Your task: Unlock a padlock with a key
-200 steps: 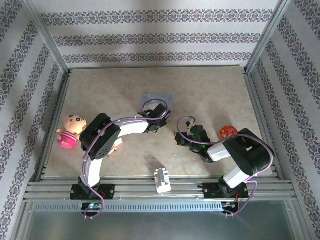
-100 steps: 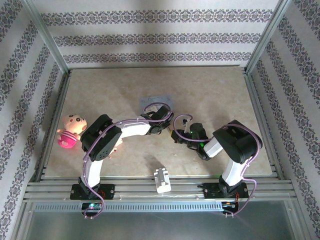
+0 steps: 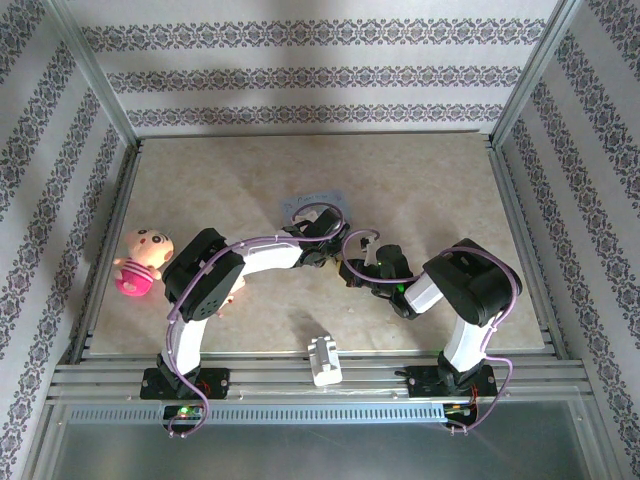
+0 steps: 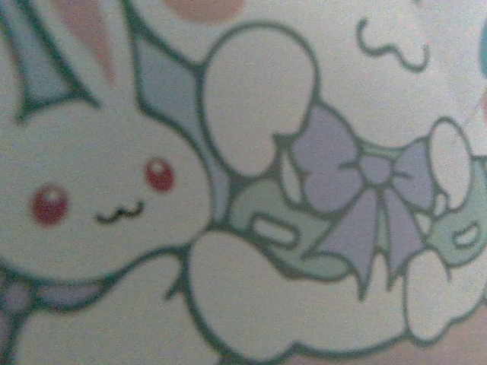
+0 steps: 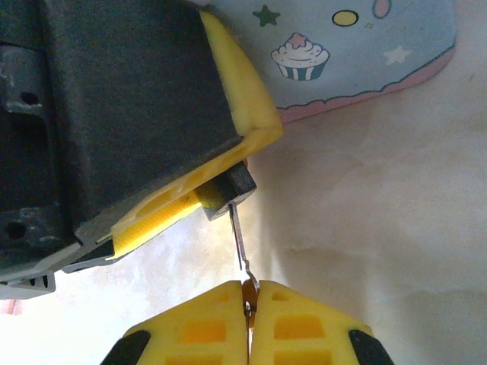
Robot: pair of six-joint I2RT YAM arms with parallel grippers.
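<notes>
Silver key, pinched by its end in your right gripper, meets the padlock clamped in your left gripper; push off-axis and it could bend or twist loose.

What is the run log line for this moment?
left gripper: shut on padlock | right gripper: shut on key | key tip: at padlock

Top external: high above and behind the arm bases, looking down over the whole table.
Left wrist: hard against the lilac tin, its bunny print blurred.
Right wrist: low, close behind the right gripper, facing the tin's corner.
Shared: the tin, all three views.
</notes>
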